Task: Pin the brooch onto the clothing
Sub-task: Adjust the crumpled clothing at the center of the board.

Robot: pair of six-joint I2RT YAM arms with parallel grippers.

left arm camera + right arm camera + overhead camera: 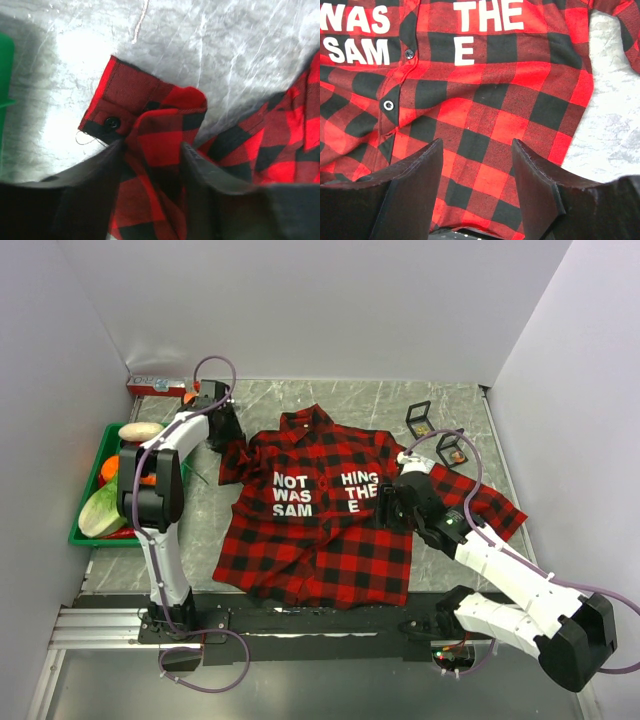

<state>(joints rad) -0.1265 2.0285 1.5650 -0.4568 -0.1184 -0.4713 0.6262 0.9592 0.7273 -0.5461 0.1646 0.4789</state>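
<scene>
The clothing (320, 520), a red-and-black plaid shirt with white lettering, lies flat on the table's middle. My left gripper (226, 440) is at the shirt's left sleeve. In the left wrist view its fingers (100, 175) stand apart with a bunched fold of the sleeve (160, 145) filling the gap, just behind the buttoned cuff (117, 107). My right gripper (388, 502) hovers open over the shirt's lower right front (485, 135), below the lettering, with nothing between its fingers (535, 180). I cannot make out the brooch.
A green tray (92, 532) of vegetables stands at the left edge, with a red box (150, 386) behind it. Two small black stands (418, 418) sit at the back right, one beside an orange item (456, 454). The shirt's right sleeve (485, 502) lies under my right arm.
</scene>
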